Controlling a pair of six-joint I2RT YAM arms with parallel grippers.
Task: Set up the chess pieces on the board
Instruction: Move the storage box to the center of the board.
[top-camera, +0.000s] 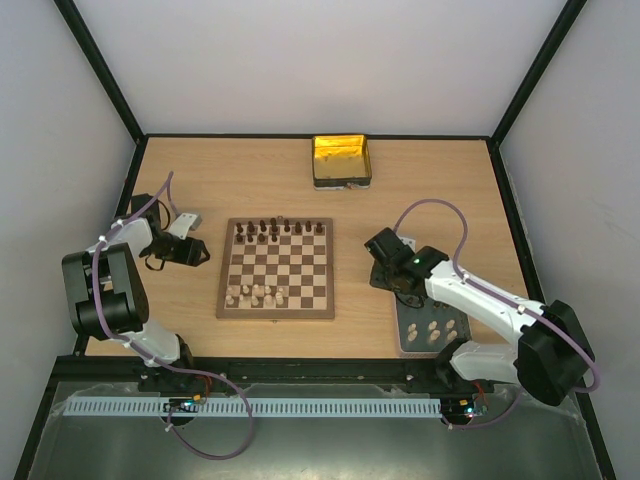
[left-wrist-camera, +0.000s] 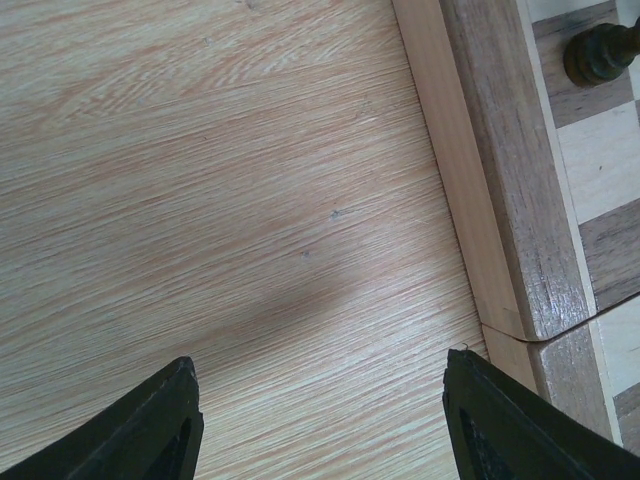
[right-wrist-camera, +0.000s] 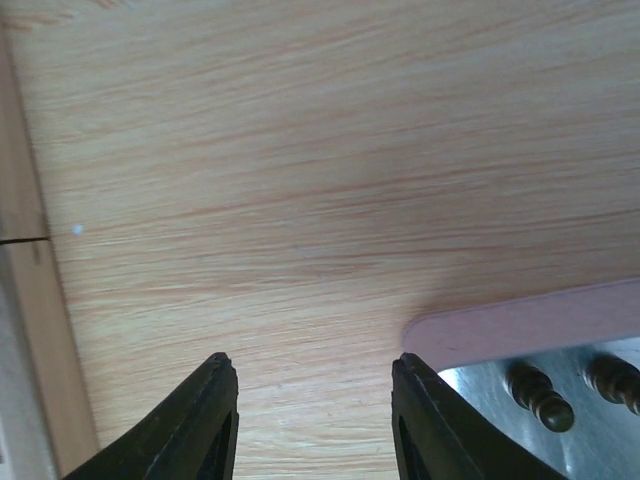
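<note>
Wooden and checkered, the board (top-camera: 275, 268) lies in the middle of the desk (top-camera: 200, 180), between the two arms. The dark pieces (top-camera: 278, 230) fill most of its far rows, while only a handful of pale pieces (top-camera: 255, 294) stand along the left part of its near edge. More pale pieces (top-camera: 432, 330) lie on the grey tray (top-camera: 410, 345) on the right, near the right arm's base. The setup looks roughly half done, and the step in hand appears to be fetching another dark piece. The right tool (right-wrist-camera: 315, 362) is spread and empty over bare desk, with the tray's corner and two pieces (right-wrist-camera: 540, 395) just beside its right finger. A likely next move is a short shift toward the tray, a descent over one figure and a careful pinch on its narrow body without knocking its neighbours. The right arm reaches forward from its base, bent at the elbow, wrist angled down between board and tray. The left arm is folded back, and its tool (left-wrist-camera: 322, 362), also spread and holding nothing, points at the desk just beside the board's left border.
</note>
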